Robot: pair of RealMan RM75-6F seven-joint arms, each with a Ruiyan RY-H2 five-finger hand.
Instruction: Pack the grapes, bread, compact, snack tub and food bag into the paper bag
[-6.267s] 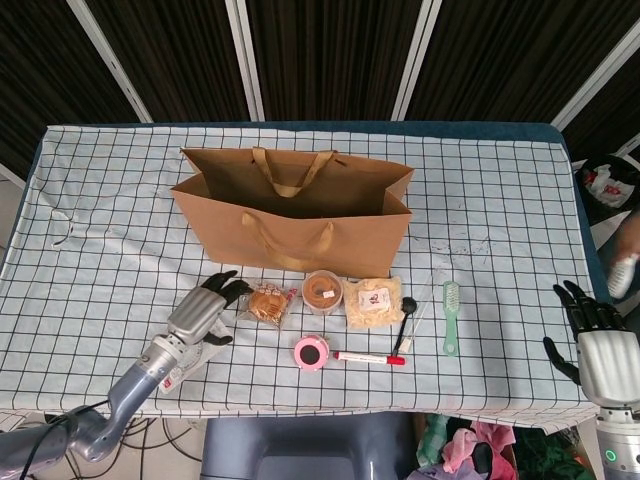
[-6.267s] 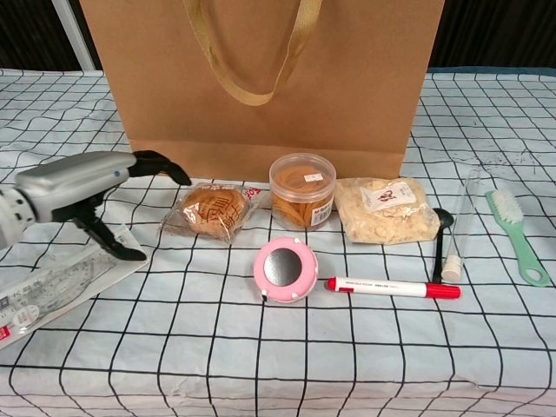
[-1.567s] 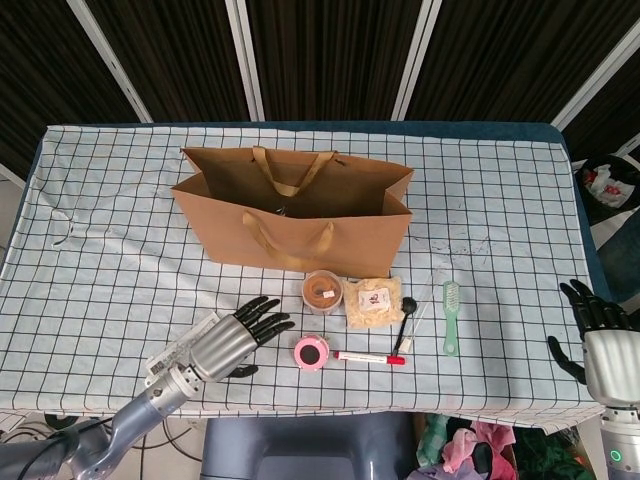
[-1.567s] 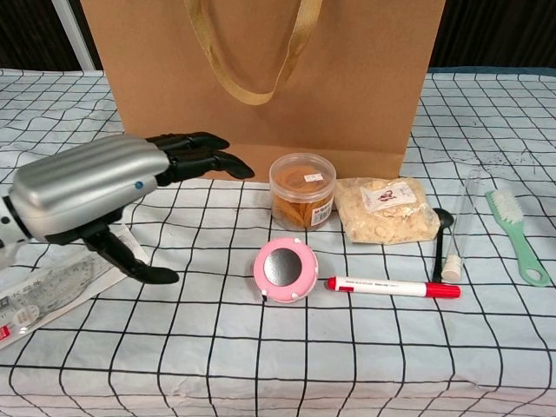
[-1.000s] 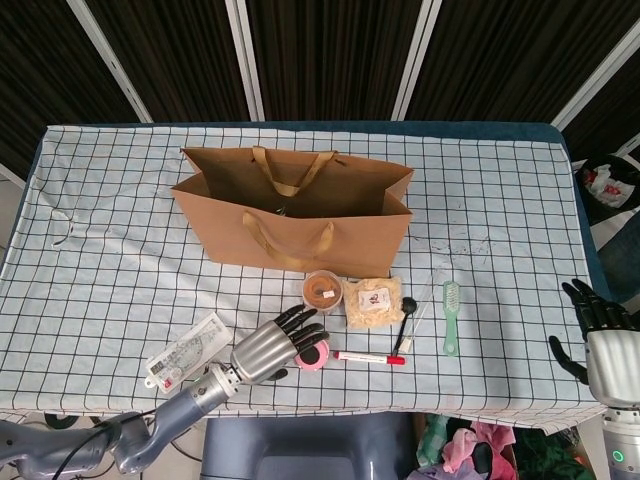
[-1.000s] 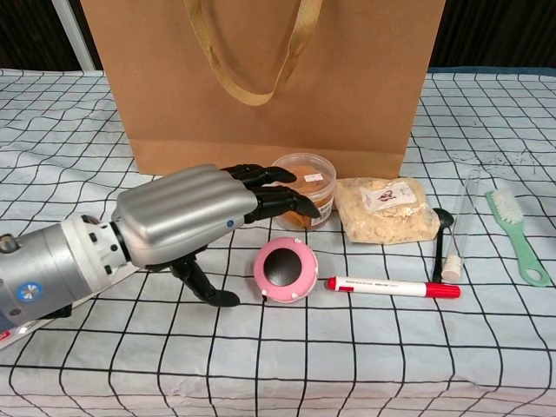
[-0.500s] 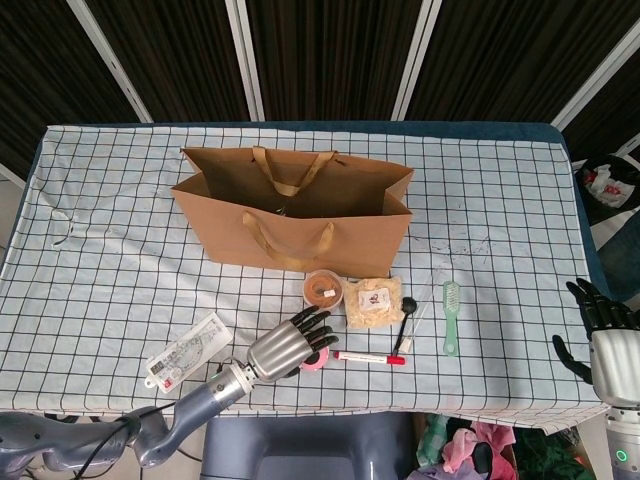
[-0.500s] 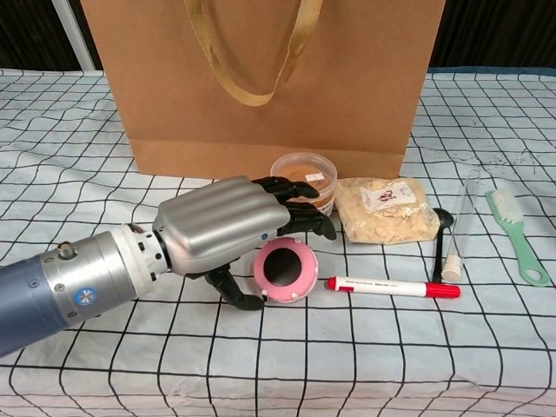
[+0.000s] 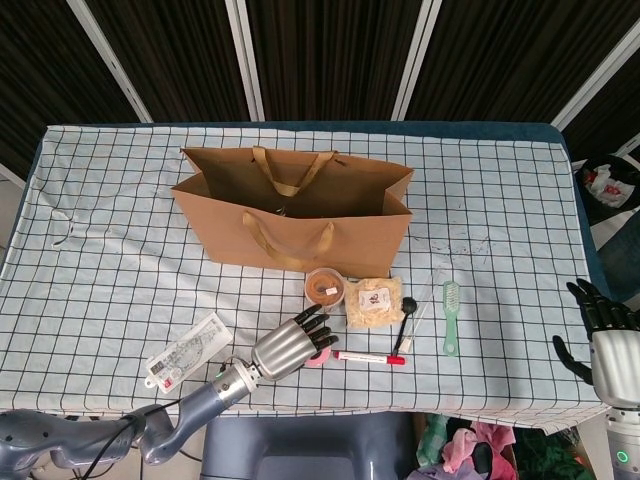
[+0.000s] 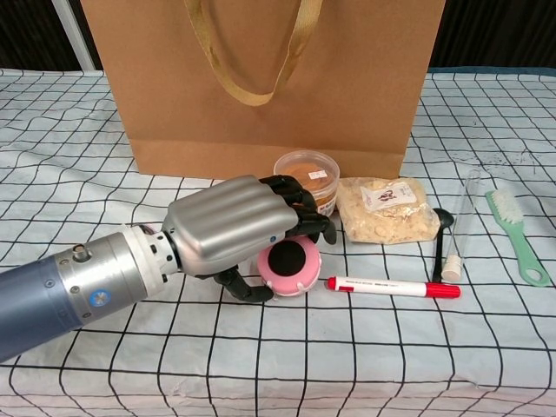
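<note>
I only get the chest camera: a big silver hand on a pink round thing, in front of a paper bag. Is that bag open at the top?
Observer: Yes. In the head view the paper bag stands with its mouth wide open.
Operator: Is there a second hand anywhere?
Observer: The right hand hangs at the far right, beside the checked cloth, fingers apart, holding nothing.
Operator: Anything over on the left side?
Observer: A flat printed packet lies on the cloth there.
</note>
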